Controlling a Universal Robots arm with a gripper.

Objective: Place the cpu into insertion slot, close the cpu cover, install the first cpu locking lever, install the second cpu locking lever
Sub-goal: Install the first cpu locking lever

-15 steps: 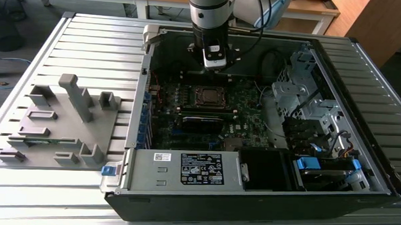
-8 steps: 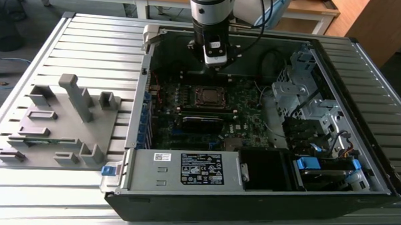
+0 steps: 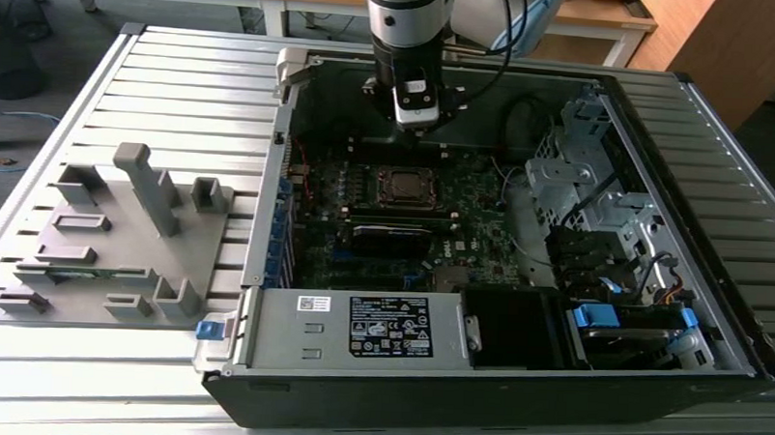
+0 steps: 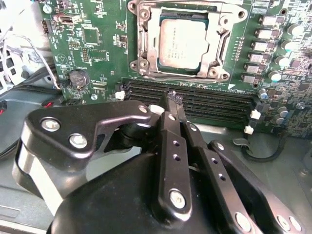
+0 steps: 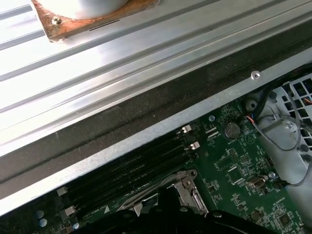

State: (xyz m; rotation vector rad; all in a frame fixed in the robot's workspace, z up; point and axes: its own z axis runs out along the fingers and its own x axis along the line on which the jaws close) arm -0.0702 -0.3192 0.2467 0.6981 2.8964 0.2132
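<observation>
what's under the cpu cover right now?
The cpu sits in the insertion slot, its metal top showing through the cpu cover window. Its edges and the contacts beneath are covered.

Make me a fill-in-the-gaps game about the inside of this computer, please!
1. The circuit board around the small flat square grey-metal cpu is coloured ___.
2. The long narrow memory slots next to it are coloured ___.
3. The black metal pincer is shut and holds ___.
Missing words: green; black; nothing.
</observation>
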